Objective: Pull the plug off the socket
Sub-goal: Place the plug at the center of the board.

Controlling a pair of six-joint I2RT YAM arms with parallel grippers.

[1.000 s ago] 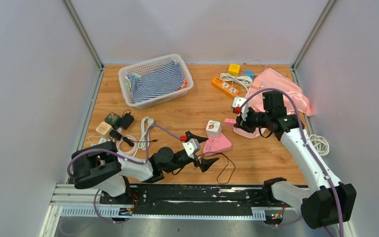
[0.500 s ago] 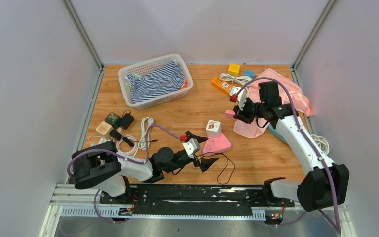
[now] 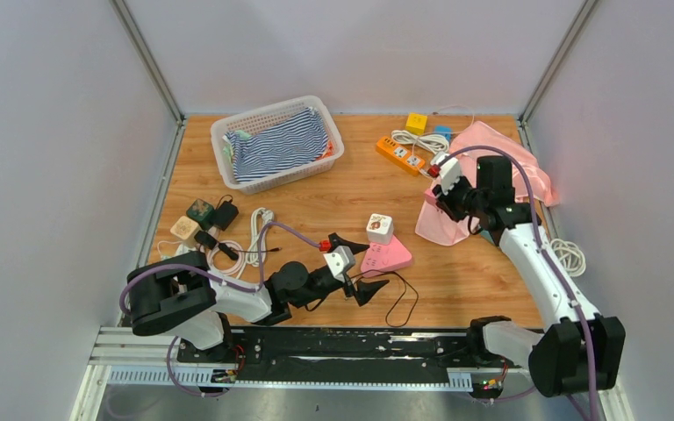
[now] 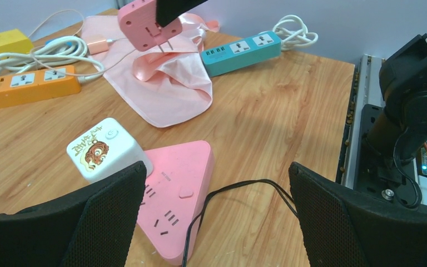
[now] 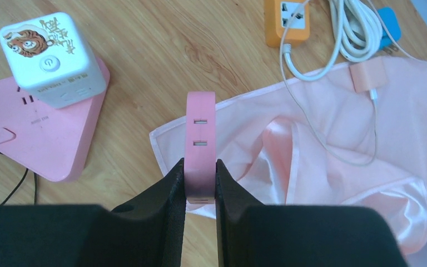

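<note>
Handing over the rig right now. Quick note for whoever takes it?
Left gripper: open, holding nothing, in the air by the pink triangular socket strip.
Right gripper: shut on the flat pink plug, which is in the air above the pink cloth, prongs free.
Done: that plug is out of any socket.
Left: set it down. The white tiger-print cube sits on the strip.
</note>
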